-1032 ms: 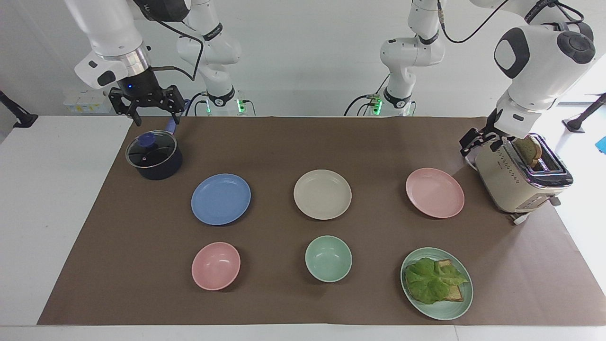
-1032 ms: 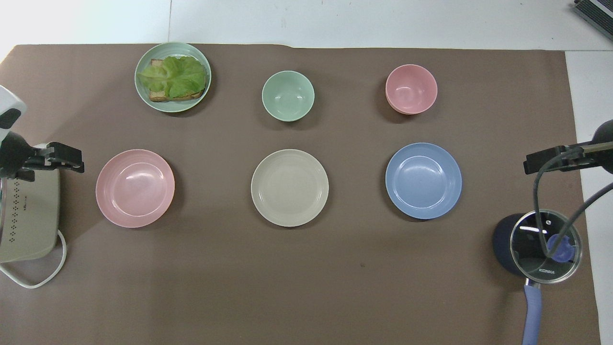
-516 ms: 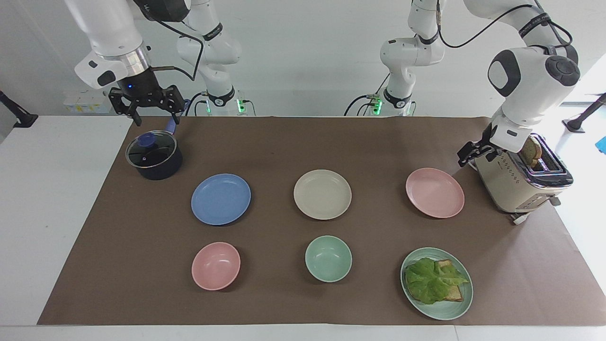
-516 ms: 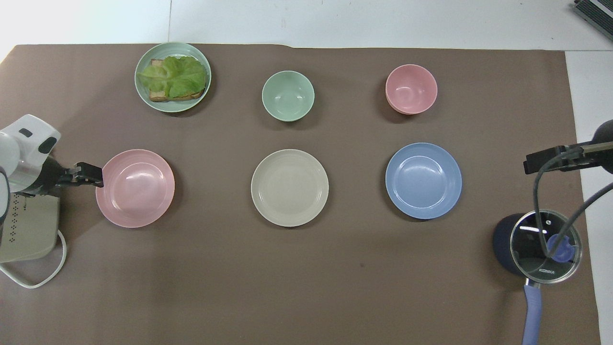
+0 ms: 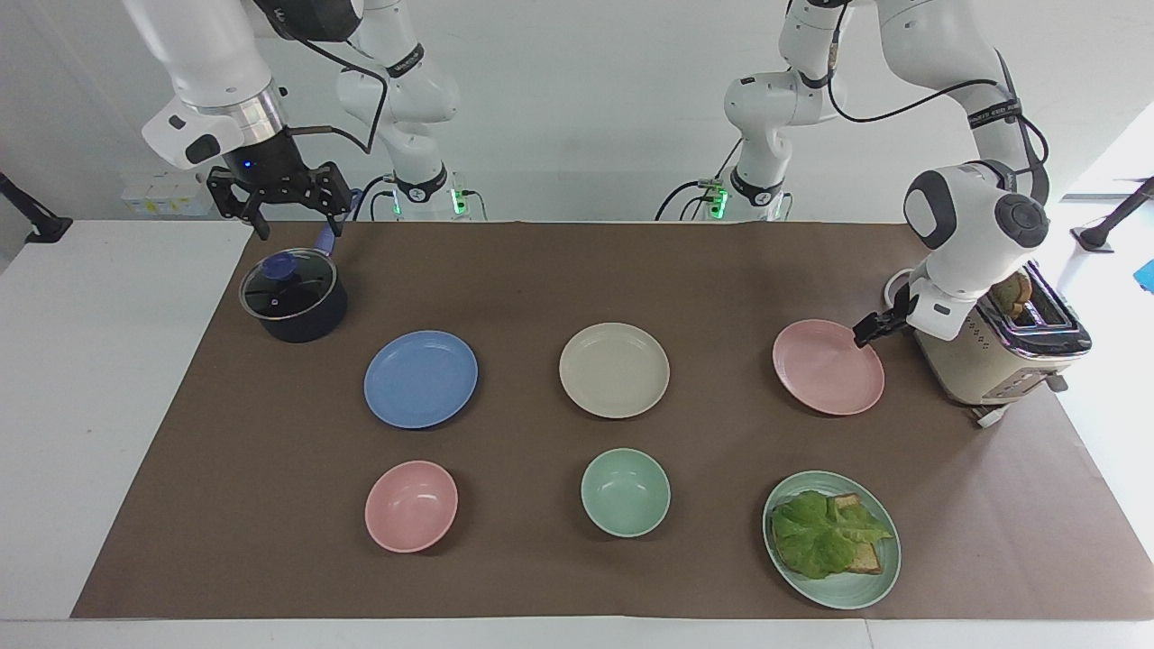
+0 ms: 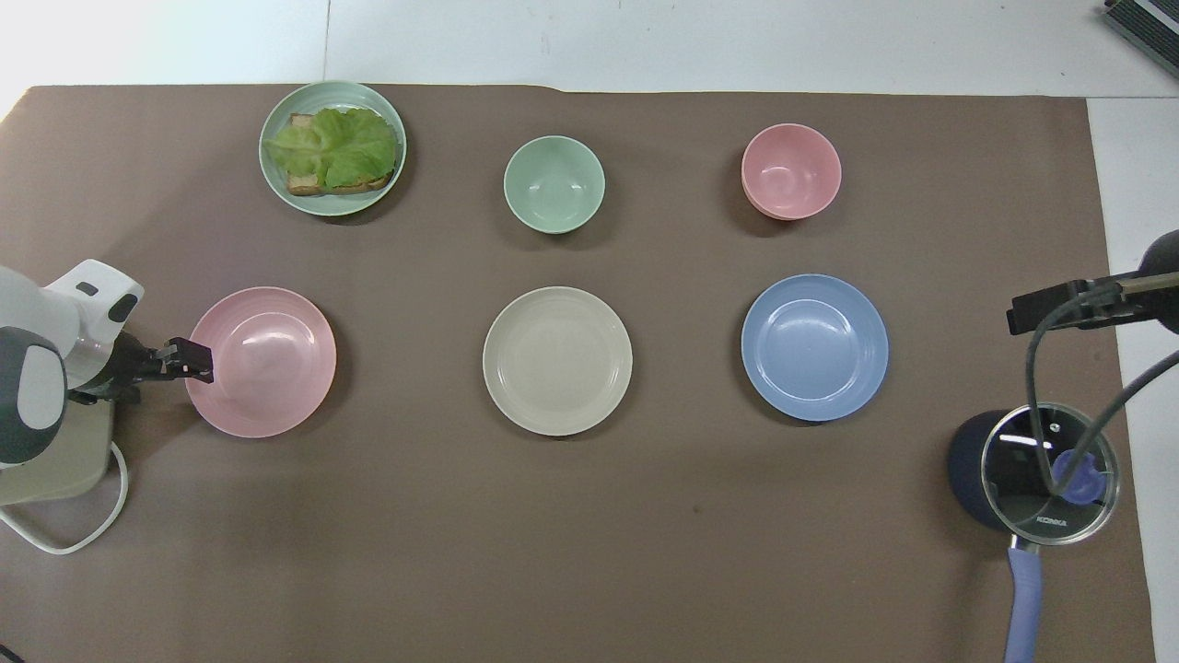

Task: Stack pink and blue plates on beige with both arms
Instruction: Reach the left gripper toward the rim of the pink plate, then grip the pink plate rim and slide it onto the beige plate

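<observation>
The bread slice in the toaster (image 5: 996,347) was shown only in the facing view, where the right pincer (image 5: 278,205) was also seen whole, raised over the lidded pot (image 5: 293,302) with its fingers spread apart and nothing between them; in the overhead view only a black tip of that pincer and its cables were caught at the edge, above the pot's glass lid. The pot's long blue handle was laid out plainly only in the overhead view. Three plates were set in a row across the brown mat (image 5: 541,270) on the table: the blue plate (image 5: 420,379) toward the right arm's end, the beige plate (image 5: 614,370) in the middle, and the pink plate (image 5: 828,367) toward the left arm's end, each well apart from the next. Farther from the robots were placed a pink bowl (image 5: 411,506), a green bowl (image 5: 626,492) and a green plate (image 5: 832,539) with lettuce on toast. The toaster was stood just beside the pink plate, close against the left arm. The left pincer (image 5: 871,329) was held low at the pink plate's rim on the toaster's side, its fingers apart; whether the rim was touched could not be told.
</observation>
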Robot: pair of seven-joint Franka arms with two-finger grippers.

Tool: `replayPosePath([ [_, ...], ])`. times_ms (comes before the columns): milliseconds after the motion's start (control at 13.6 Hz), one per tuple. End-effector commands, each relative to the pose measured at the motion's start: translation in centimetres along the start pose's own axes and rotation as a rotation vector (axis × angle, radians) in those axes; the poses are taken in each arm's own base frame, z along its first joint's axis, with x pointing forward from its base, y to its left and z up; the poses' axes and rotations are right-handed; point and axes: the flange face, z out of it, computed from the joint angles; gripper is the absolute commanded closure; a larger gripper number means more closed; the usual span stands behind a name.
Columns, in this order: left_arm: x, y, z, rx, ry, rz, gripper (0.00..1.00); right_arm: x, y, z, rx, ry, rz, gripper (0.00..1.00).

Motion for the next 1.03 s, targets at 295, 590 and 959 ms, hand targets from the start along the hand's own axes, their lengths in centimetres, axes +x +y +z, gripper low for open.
replayPosePath([
  [295,-0.7,0.7,1.9,-0.011,0.004,-0.140,0.00,0.0,0.6,-0.2,0.000,0.006,0.021,0.00],
  [590,-0.9,0.8,1.9,-0.011,-0.002,-0.144,0.77,0.0,0.6,-0.1,0.000,0.005,0.021,0.00],
  [959,-0.9,0.7,1.9,-0.012,-0.002,-0.147,1.00,0.0,0.6,-0.1,0.000,0.005,0.021,0.00],
])
